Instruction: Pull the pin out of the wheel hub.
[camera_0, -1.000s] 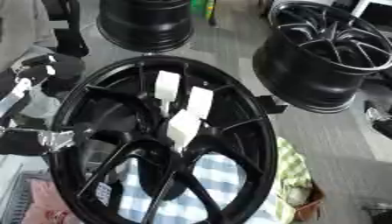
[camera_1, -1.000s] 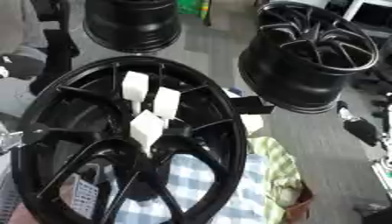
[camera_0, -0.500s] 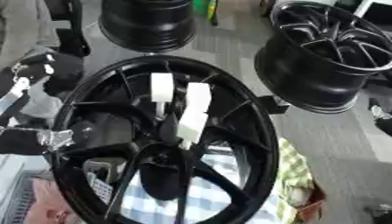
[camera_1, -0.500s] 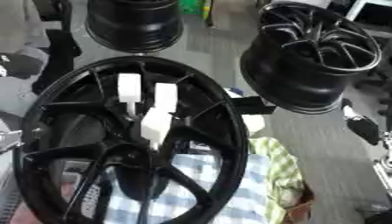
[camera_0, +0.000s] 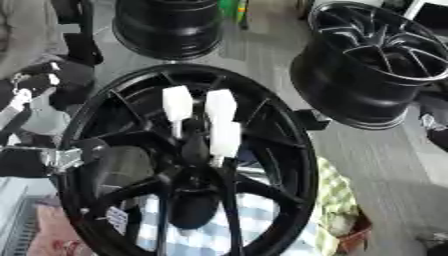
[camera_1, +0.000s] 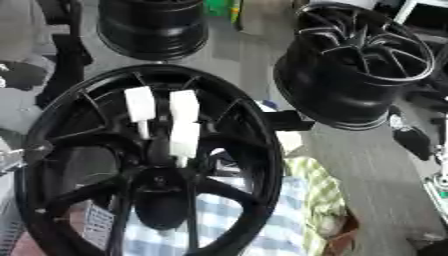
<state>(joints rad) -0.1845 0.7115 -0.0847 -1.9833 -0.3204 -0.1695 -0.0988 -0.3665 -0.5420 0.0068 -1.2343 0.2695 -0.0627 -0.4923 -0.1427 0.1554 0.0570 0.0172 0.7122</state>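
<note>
Black wheel hub (camera_0: 262, 150), 3 white pins (camera_0: 224, 139)

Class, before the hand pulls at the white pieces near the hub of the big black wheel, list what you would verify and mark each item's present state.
1. Large black wheel in front of the camera, hub in view: ok.
2. White-tipped pieces visible above the hub: ok.
3. Which white piece is the pin, and whether it is seated: cannot tell.
4. Hand closed on a piece: cannot tell; a dark shape sits among them.
5. Neighbouring wheel apart from the front wheel: ok.
</note>
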